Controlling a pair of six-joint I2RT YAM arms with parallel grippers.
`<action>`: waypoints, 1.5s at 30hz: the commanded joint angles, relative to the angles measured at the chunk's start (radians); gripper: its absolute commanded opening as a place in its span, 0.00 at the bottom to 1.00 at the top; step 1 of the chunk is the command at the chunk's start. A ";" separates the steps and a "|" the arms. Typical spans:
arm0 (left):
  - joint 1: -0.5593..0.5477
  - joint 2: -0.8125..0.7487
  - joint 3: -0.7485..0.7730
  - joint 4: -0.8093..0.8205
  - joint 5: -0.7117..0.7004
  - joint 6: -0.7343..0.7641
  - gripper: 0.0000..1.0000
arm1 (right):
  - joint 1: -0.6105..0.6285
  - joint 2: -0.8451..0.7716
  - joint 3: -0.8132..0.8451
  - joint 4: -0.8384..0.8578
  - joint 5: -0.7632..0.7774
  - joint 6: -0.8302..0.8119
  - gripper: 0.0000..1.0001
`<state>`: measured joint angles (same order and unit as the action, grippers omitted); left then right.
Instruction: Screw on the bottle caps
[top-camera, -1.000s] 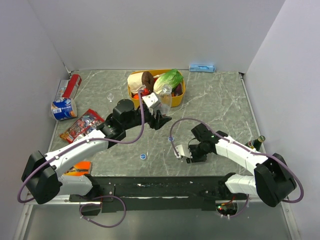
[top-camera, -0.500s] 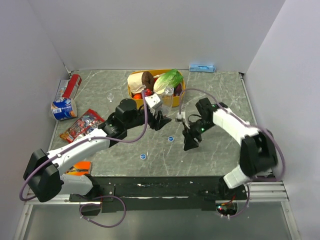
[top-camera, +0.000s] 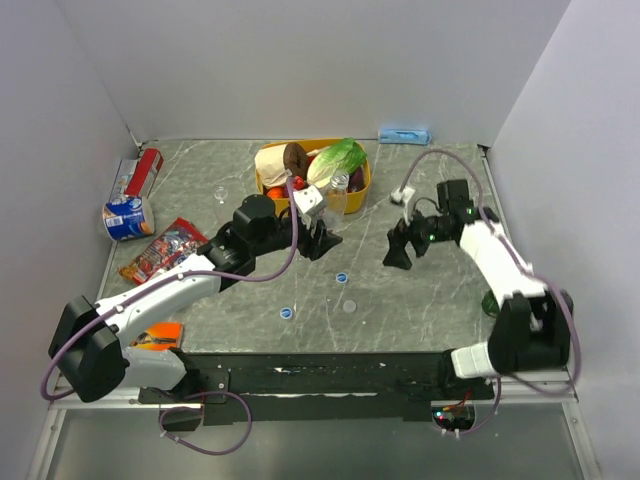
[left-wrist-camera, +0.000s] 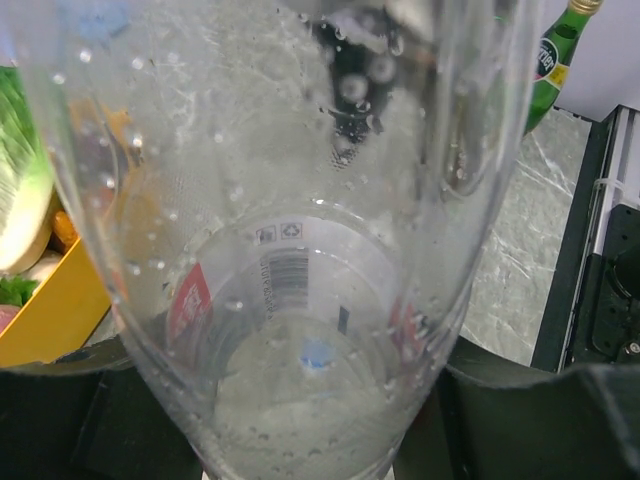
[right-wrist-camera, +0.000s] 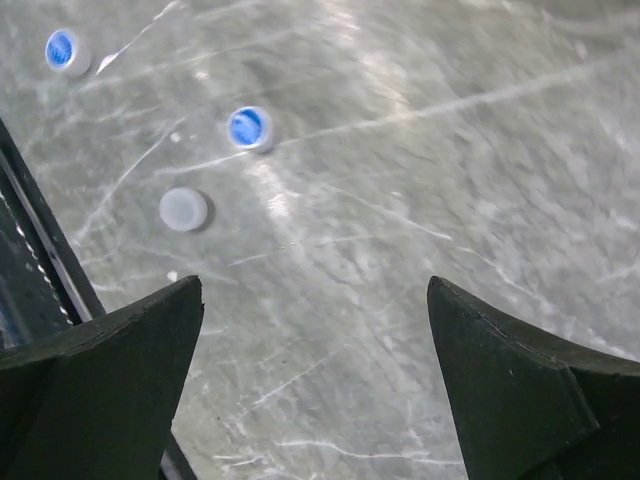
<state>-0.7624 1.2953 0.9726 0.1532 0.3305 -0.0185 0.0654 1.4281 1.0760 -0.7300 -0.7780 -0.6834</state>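
Note:
My left gripper (top-camera: 322, 238) is shut on a clear bottle (top-camera: 336, 194) that is held up in the air just in front of the yellow tub. In the left wrist view this bottle (left-wrist-camera: 300, 250) fills the frame, wet with droplets, between the dark fingers (left-wrist-camera: 60, 420). My right gripper (top-camera: 397, 250) hangs open and empty over the table, right of centre. Three bottle caps lie on the table: a blue one (top-camera: 342, 277), another blue one (top-camera: 286, 313) and a whitish one (top-camera: 349, 307). The right wrist view shows them beyond the open right gripper (right-wrist-camera: 315, 300): blue (right-wrist-camera: 248, 128), blue (right-wrist-camera: 60, 50), whitish (right-wrist-camera: 183, 209).
The yellow tub (top-camera: 362, 186) of food stands at the back centre. A dark green bottle (top-camera: 489, 303) stands at the right edge, partly behind my right arm. Cans (top-camera: 128, 216) and a snack packet (top-camera: 165, 250) lie at the left. A blue object (top-camera: 404, 135) lies against the back wall.
My right gripper rose from the near table, swung back, and opened. The whitish cap now lies where it had been. The left arm kept still with its bottle.

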 joint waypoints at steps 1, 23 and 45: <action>0.008 0.001 0.043 0.016 -0.011 0.008 0.09 | 0.164 -0.162 -0.165 0.124 0.101 -0.158 0.84; 0.060 -0.025 0.081 -0.020 -0.079 0.000 0.09 | 0.570 -0.135 -0.383 0.285 0.172 -0.415 0.71; 0.075 -0.071 0.006 0.025 -0.053 -0.020 0.11 | 0.652 0.061 -0.287 0.233 0.244 -0.459 0.57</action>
<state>-0.6937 1.2583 0.9871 0.1162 0.2638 -0.0208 0.7033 1.4788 0.7815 -0.5095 -0.5674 -1.1183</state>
